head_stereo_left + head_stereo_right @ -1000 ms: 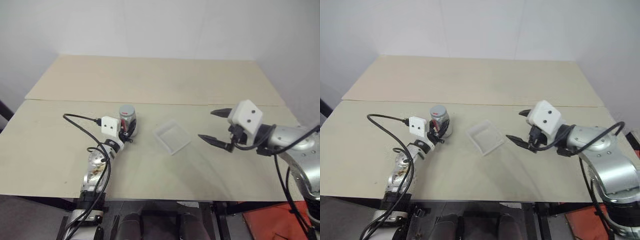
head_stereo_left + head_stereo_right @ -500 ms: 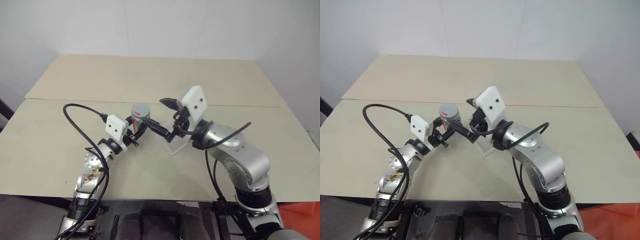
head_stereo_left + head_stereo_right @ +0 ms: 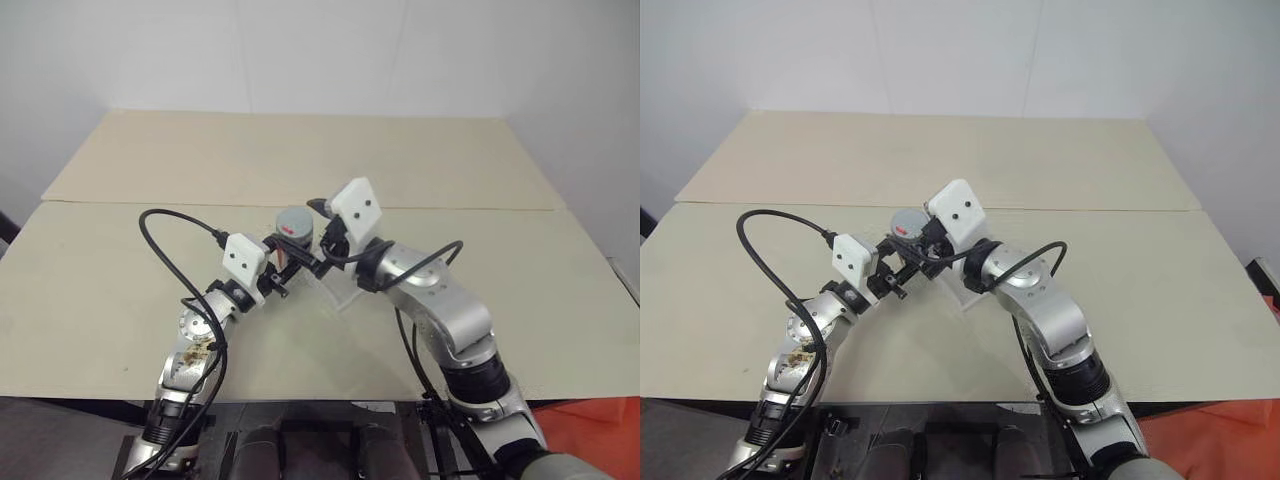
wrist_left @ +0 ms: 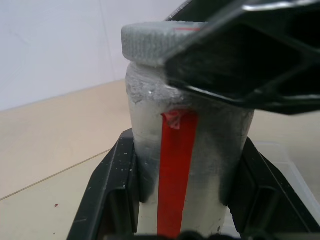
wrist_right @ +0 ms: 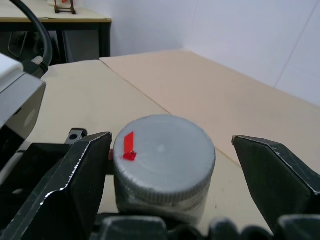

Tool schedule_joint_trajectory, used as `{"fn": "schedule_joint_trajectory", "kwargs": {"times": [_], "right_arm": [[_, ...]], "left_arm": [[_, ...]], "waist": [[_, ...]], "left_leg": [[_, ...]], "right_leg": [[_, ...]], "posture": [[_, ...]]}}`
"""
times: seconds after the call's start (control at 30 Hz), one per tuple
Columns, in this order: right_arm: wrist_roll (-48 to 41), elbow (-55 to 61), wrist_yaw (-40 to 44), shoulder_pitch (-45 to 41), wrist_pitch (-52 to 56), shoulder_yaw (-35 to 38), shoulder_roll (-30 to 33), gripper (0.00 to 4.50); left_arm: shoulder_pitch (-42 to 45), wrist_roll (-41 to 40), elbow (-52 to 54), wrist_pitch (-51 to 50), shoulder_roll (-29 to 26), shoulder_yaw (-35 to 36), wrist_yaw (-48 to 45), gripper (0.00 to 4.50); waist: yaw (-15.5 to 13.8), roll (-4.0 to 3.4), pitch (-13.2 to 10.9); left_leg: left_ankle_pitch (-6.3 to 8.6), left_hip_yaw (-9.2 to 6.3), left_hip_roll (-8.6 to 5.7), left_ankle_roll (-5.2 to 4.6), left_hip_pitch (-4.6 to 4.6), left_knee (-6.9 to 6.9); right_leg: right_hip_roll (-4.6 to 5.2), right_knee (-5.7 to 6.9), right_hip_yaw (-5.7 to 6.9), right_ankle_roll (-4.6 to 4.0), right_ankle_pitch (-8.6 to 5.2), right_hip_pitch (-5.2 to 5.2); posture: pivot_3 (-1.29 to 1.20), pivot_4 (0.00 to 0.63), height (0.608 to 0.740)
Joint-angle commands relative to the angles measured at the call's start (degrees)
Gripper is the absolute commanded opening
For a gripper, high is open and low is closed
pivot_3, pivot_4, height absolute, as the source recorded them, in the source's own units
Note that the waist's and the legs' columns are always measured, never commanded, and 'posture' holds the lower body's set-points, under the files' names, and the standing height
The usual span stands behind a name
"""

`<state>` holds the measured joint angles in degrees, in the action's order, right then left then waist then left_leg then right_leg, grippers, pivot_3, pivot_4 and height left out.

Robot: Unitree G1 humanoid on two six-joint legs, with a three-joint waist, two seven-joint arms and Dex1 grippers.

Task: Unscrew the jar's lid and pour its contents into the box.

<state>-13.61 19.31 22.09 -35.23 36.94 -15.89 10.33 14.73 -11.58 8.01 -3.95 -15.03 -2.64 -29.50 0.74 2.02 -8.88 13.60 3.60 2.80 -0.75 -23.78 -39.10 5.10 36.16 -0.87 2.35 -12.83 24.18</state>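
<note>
- The jar (image 4: 185, 150) is gripped upright by the left gripper (image 3: 283, 262), whose two black fingers (image 4: 112, 185) are pressed against its opposite sides, as is seen in the left wrist view.
- The jar is held clear of the table (image 3: 100, 290), above the middle of the table's near half, well in from every edge.
- A red strip is seen running down the jar's side.
- The lid (image 5: 162, 155) is seated on the jar; it is grey, with a small red mark on its top.
- The right gripper (image 5: 170, 165) is spread wide open, one finger (image 5: 75, 175) standing on each side of the lid with a gap left on both sides; the lid is not clasped.
- In the left wrist view one right finger is seen crossing in front of the lid's rim.
- The box (image 3: 345, 290) lies on the table just to the right of the jar and is largely covered by the right arm; its contents cannot be told.
- A black cable (image 3: 165, 240) is looped over the left arm.
</note>
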Motion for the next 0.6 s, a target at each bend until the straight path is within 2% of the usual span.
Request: {"fn": "schedule_joint_trajectory", "kwargs": {"times": [0.03,0.1,0.2,0.33,0.6], "right_arm": [[0.50,0.38,0.27,-0.96,-2.90,0.83,-0.91,4.50],[0.63,0.15,0.74,-0.74,-3.47,0.78,-1.10,4.50],[0.48,0.06,1.16,-0.25,-4.11,0.94,-1.52,3.97],[1.25,-0.19,1.39,0.24,-4.95,0.65,-1.59,2.79],[1.65,-0.80,2.52,0.20,-5.60,0.83,-1.12,2.79]], "left_arm": [[0.73,-0.55,1.20,0.35,0.30,0.46,0.39,1.90],[0.59,-0.49,1.48,0.21,0.25,0.32,0.33,1.90],[0.62,-0.37,1.68,-0.05,0.10,0.15,0.20,1.90],[0.77,-0.17,1.38,-0.09,-0.08,0.03,0.04,1.90],[1.09,-1.21,2.22,-0.48,-0.97,0.26,-1.42,1.90]], "waist": [[0.00,0.00,0.00],[0.00,0.00,0.00],[0.00,0.00,0.00],[0.00,0.00,0.00],[0.00,0.00,0.00]], "left_leg": [[0.00,0.00,0.00,0.00,0.00,0.00],[0.00,0.00,0.00,0.00,0.00,0.00],[0.00,0.00,0.00,0.00,0.00,0.00],[0.00,0.00,0.00,0.00,0.00,0.00],[0.00,0.00,0.00,0.00,0.00,0.00]], "right_leg": [[0.00,0.00,0.00,0.00,0.00,0.00],[0.00,0.00,0.00,0.00,0.00,0.00],[0.00,0.00,0.00,0.00,0.00,0.00],[0.00,0.01,0.01,0.00,0.00,0.01],[0.00,0.00,0.01,0.00,0.00,0.00]], "posture": [[0.00,0.150,0.740],[0.00,0.150,0.740],[0.00,0.150,0.740],[0.00,0.150,0.740],[0.00,0.150,0.740]]}}
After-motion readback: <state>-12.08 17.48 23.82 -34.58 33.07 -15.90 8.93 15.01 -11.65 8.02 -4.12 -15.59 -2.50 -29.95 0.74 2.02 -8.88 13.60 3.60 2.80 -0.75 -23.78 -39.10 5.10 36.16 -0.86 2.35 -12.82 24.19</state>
